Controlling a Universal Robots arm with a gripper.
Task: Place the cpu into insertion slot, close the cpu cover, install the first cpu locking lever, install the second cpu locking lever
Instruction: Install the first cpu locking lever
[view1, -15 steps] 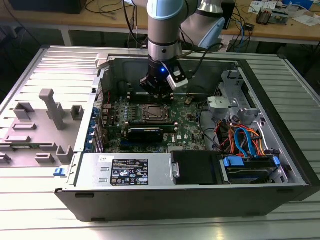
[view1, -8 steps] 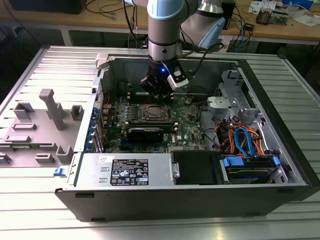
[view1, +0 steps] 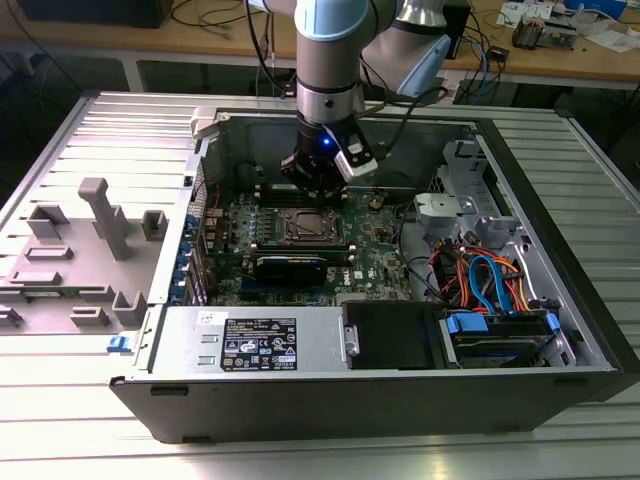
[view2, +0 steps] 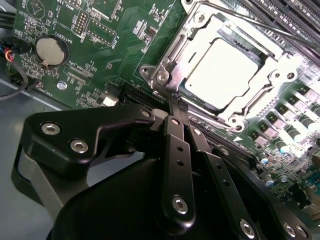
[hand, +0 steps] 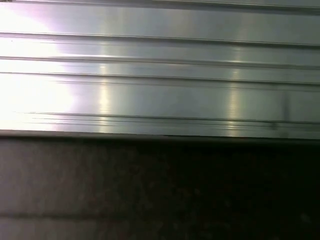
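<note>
An open computer case (view1: 420, 400) is lying on a ribbed metal desk (view1: 90, 130), its green motherboard (view1: 375, 262) facing up, as a robot arm (view1: 330, 60) is reaching down into it. In the exterior view the gripper (view1: 318, 192) is hovering just above the far edge of the processor socket (view1: 308, 227). In the second wrist view the gripper (view2: 176, 106) is clenched, its black fingers (view2: 175, 150) pressed together with nothing between them, their tips sitting at the edge of the cpu cover (view2: 170, 60). The cover is lying down around the cpu (view2: 222, 72), which is already sitting flat in the socket. The thin steel frame is looking stiff and springy, best pushed at its rim; the chip is looking light, slippery and fragile.
</note>
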